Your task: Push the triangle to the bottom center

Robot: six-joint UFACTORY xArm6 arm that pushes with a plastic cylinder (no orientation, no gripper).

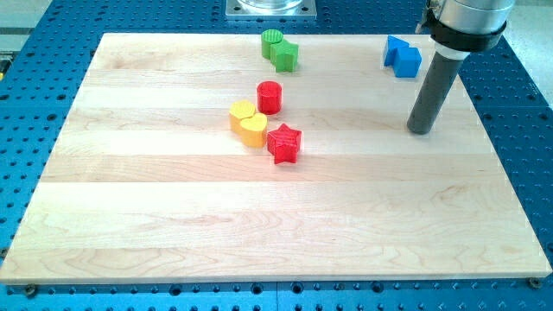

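The pale wooden bench (173, 216) is lying on a blue perforated base (34, 34).

Left of centre, two yellow blocks are sitting pressed together: a hexagon-like yellow block (242, 111) and, towards the bottom edge, a heart-shaped yellow block (254, 130). A red cylinder block (270, 97) is standing just beside them on the top-edge side. Near the middle of the top edge, a round green block (273, 41) is touching a second green block (286, 56), whose shape I cannot make out. A red star block (283, 143) is resting against the heart-shaped yellow block, close to the bench's centre.

Towards the top right corner, two blue blocks are touching. The left one, the blue triangle-like block (394, 48), is sitting near the top edge, well apart from the bottom centre; the right one is a blue cube-like block (408, 61).

My tip (420, 130) is standing near the right edge, on the bottom-edge side of the blue pair and touching no block. The arm is carrying only a dark rod, no hand, and is grasping nothing.
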